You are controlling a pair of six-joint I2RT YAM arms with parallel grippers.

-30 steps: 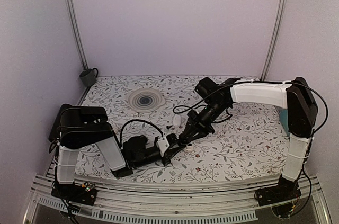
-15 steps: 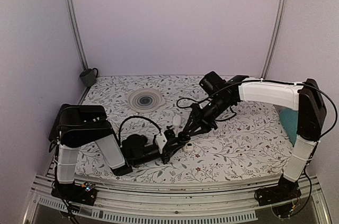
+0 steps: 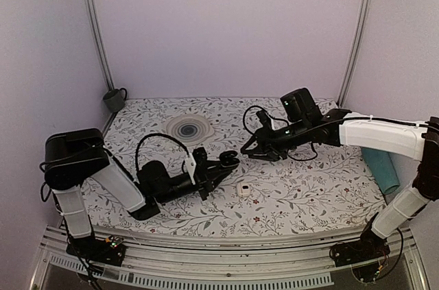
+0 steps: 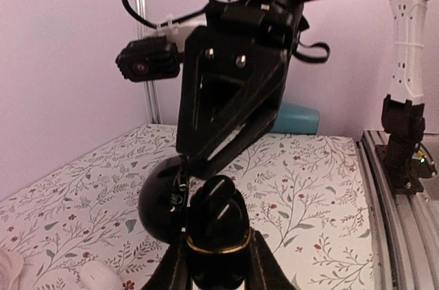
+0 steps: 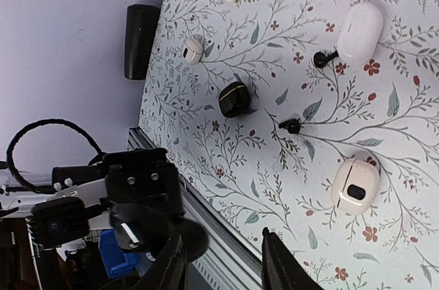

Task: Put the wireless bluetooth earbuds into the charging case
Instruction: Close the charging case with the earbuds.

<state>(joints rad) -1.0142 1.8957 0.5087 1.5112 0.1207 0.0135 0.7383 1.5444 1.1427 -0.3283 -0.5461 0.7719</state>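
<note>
My left gripper (image 3: pixel 221 165) is shut on a small black charging case (image 4: pixel 218 235) with a gold rim, held above the table with its lid (image 4: pixel 159 201) open to the left. Two glossy black stem shapes sit in its wells. My right gripper (image 3: pixel 248 151) is open and empty, hovering just up and right of the case. In the right wrist view (image 5: pixel 223 262) it looks down on the table. Two tiny black earbuds (image 5: pixel 324 57) (image 5: pixel 293 125) lie loose there.
A white case (image 3: pixel 243 188) lies near my left gripper and also shows in the right wrist view (image 5: pixel 355 187). That view shows another white case (image 5: pixel 360 29), a small white piece (image 5: pixel 193 49) and a second black gold-rimmed case (image 5: pixel 234 99). A swirl plate (image 3: pixel 188 127), mug (image 3: pixel 114 100) and teal object (image 3: pixel 381 166) stand around the table.
My right gripper has drawn back up and to the right, away from the case. My left gripper has raised the case and its arm has swung left.
</note>
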